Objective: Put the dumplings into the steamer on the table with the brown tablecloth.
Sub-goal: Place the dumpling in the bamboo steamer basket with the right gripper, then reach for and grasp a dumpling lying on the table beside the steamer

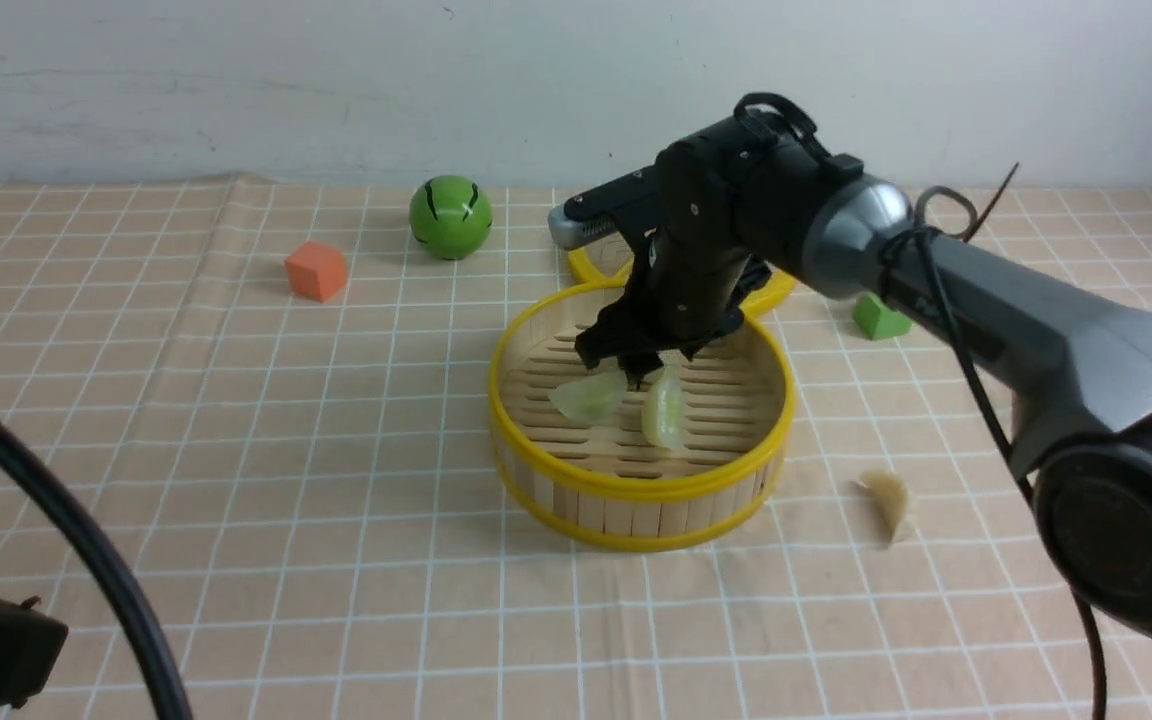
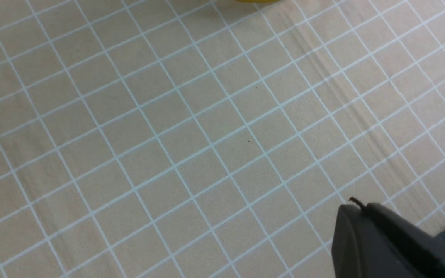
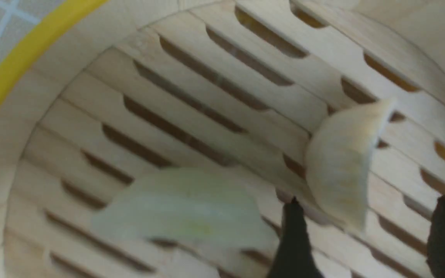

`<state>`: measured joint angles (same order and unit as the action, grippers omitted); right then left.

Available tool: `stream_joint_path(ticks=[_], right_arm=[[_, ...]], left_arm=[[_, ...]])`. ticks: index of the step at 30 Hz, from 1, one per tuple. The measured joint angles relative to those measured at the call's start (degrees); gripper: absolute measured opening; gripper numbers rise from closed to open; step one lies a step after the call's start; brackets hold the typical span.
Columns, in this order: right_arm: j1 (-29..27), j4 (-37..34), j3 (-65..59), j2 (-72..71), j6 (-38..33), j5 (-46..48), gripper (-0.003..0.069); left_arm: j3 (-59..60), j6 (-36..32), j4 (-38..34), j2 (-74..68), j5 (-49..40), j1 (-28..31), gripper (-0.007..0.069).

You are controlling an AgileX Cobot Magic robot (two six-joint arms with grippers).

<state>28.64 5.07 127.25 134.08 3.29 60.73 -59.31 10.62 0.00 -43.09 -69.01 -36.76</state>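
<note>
Jaws spread, the right pincer hangs inside the steamer with two dumplings loose beneath its tips; a straight lift clear of the rim best precedes fetching the stray dumpling to its right.

The right arm is showing a dark grey shell, a silver collar meeting its black wrist block; thin black cables are looping along it. A thick black cable is arcing over the bench's near-left corner.
</note>
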Motion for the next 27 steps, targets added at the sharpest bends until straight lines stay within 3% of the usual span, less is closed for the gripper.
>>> stream_joint_path(ticks=[4,11,18,22,27], right_arm=[[0.0,-0.07,0.13,-7.06,-4.6,8.15,0.0529],[-1.98,-0.48,-6.41,-20.67,-7.3,10.32,0.054],[-7.78,-1.73,-26.21,-30.62,-6.07,10.54,0.054],[-11.63,-1.73,-37.92,-30.86,-4.02,6.64,0.054],[-13.26,-2.82,-46.62,-26.78,-0.9,-6.83,0.054]], left_arm=[[0.0,-0.05,0.0,0.0,0.1,0.0,-0.0014],[0.0,-0.05,0.0,0.0,2.28,0.0,-0.0013],[0.0,-0.05,0.0,0.0,2.72,0.0,-0.0012],[0.0,-0.05,0.0,0.0,3.54,0.0,-0.0009],[0.0,-0.05,0.0,-0.22,4.08,0.0,-0.0004]])
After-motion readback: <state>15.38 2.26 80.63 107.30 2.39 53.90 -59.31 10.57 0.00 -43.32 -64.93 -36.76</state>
